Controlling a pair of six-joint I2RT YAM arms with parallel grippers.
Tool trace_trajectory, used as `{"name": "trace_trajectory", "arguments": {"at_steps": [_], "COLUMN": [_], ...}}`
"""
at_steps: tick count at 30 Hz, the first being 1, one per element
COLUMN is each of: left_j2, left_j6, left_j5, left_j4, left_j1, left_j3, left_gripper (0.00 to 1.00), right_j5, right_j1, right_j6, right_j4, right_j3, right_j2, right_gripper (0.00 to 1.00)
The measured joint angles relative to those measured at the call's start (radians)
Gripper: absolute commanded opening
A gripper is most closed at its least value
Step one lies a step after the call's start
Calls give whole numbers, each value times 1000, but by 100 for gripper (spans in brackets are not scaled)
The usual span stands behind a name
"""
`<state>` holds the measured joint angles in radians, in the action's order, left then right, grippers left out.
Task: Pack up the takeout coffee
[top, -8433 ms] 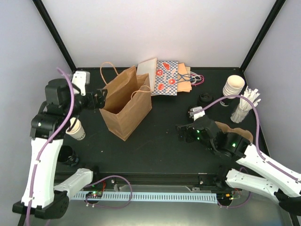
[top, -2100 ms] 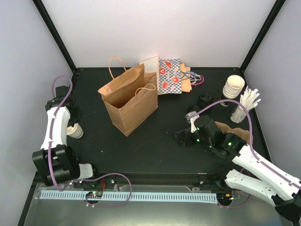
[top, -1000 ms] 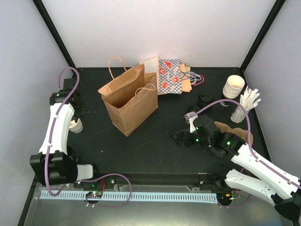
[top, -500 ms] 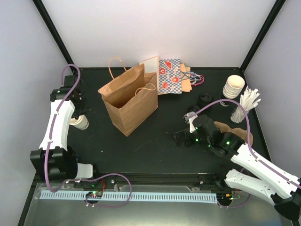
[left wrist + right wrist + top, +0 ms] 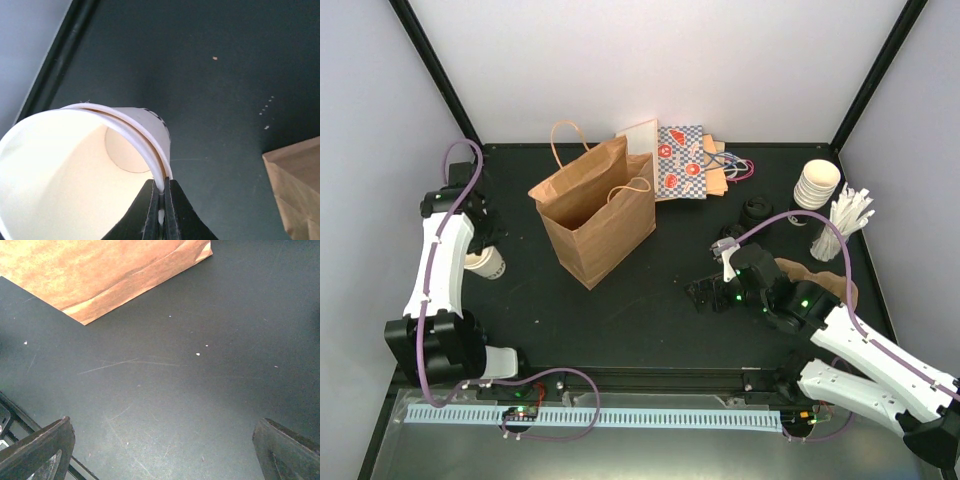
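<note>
Top external: left arm (image 5: 442, 265) outstretched, its end effector (image 5: 161, 189) clamped on paper cup (image 5: 489, 263) rim.

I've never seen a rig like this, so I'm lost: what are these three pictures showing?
Two white robot arms are bolted at the near edge of a black table. The wide picture looks down from above; the other two come from a camera on each wrist. The left gripper is pinched shut on the rim of an open, lidless paper cup. The right gripper hovers open over the table, holding nothing. Also there: a standing brown paper bag, a patterned bag, stacked cups, black lids and white sticks.
</note>
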<state>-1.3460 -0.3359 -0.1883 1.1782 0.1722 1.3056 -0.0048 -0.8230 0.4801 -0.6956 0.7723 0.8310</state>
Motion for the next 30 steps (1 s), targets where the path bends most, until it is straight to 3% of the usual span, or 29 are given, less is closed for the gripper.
{"name": "trace_trajectory", "arguments": {"at_steps": [8, 13, 25, 30], "left_j2": [39, 16, 24, 33], "left_j6": [19, 9, 35, 37], "left_j5": [204, 11, 141, 216], "left_j4": [-59, -22, -34, -33], "left_j1": [51, 11, 25, 25], "left_j3": [-41, -21, -22, -25], "left_gripper": [2, 1, 2, 1], "right_j5": [-3, -3, -44, -185], "right_j1": [0, 0, 0, 0], "right_j6": [0, 0, 8, 43], "right_j4": [0, 0, 29, 203], "right_j3": [0, 0, 0, -23], "right_j2": [21, 13, 28, 68], "right_gripper": [100, 100, 100, 97]}}
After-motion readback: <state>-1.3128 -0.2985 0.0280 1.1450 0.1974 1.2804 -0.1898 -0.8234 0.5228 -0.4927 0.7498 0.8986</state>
